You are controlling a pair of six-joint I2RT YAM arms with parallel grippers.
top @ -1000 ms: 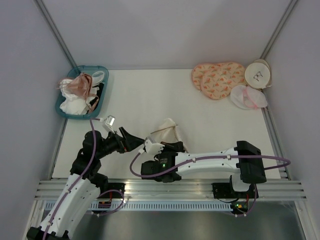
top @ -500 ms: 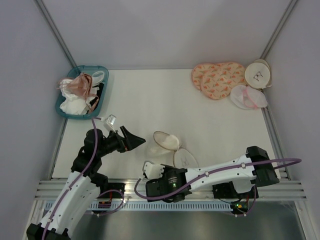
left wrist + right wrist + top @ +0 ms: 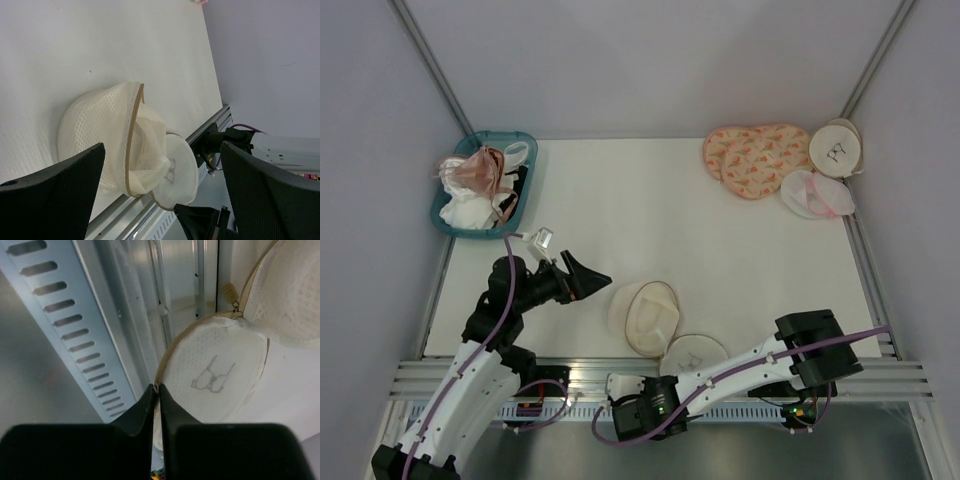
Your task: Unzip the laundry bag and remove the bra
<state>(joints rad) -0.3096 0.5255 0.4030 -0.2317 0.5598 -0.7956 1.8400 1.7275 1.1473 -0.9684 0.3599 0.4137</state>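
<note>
As right tool (image 3: 155, 388) grips it, round cream mesh laundry bag (image 3: 216, 374) gapes.

The round cream mesh laundry bag (image 3: 645, 315) lies at the near edge of the white worktop (image 3: 650, 200), centre. The teal plastic basket (image 3: 528, 185) sits back left; the peach patterned pad (image 3: 755, 155) back right.

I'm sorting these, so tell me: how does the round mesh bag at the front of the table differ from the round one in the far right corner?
The front bag lies unzipped, its flap with the drawing folded out beside it; the corner bag shows as one closed-looking disc. The right gripper is shut on the front bag's rim; no gripper is near the corner bag. Both are round and cream with a bra drawing.
</note>
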